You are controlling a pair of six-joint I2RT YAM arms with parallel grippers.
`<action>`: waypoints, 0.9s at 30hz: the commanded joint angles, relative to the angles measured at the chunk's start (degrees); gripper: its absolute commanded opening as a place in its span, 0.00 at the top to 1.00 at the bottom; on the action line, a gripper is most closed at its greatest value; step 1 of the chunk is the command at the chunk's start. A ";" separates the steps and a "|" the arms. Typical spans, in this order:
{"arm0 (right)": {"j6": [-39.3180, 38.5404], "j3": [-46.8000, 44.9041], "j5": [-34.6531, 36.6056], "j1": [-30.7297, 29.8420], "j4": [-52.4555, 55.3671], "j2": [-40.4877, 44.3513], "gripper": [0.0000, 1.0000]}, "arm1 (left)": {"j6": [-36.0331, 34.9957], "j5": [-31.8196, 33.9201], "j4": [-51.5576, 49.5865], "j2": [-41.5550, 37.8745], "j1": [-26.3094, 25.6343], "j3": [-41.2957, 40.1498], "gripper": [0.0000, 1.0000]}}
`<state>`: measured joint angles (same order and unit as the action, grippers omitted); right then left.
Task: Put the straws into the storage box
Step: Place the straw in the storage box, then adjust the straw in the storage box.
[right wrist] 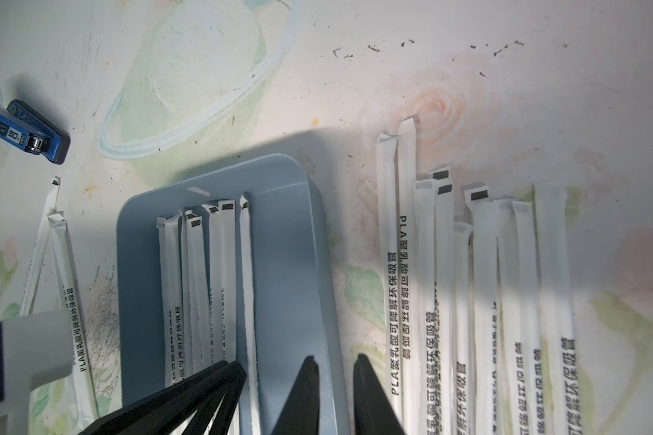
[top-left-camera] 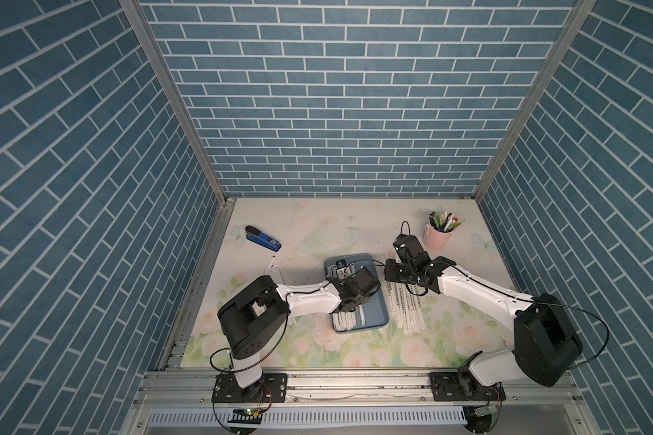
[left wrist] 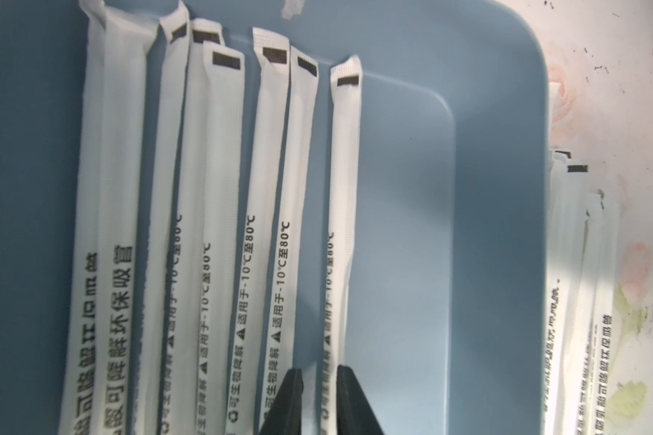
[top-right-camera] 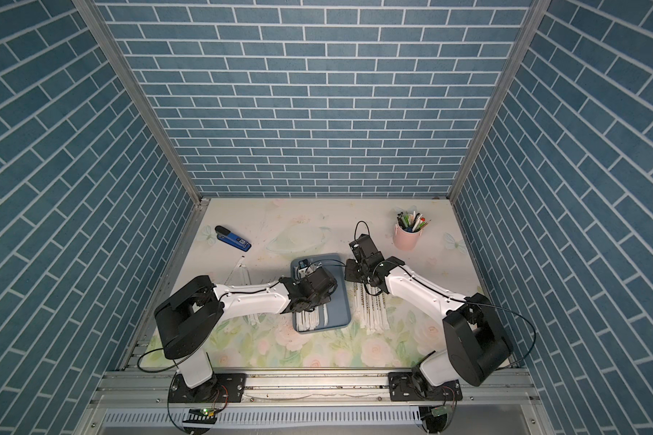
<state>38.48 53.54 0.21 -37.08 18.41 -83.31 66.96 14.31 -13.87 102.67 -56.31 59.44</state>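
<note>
**Left gripper (left wrist: 320, 399), right gripper (right wrist: 336, 395), storage box (right wrist: 298, 263)**

Left: narrowly parted astride a boxed straw (left wrist: 342, 188), gripping nothing. Right: slightly open, empty, over the box rim; loose straws (right wrist: 483, 282) just beside, long axes parallel to the box; nearer arm, by judgement: right.

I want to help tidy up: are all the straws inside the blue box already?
No, a bunch of straws lies on the table beside the box, outside it.
</note>
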 commanded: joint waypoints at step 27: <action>4.90 -1.32 -9.07 -9.85 -9.07 -10.66 0.77 | -14.10 11.98 -1.56 -32.89 11.05 -18.60 0.44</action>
<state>41.32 52.01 -7.09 -46.52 11.88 -92.55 53.89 27.35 -16.27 70.46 -45.32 41.52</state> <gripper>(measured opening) 0.225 0.564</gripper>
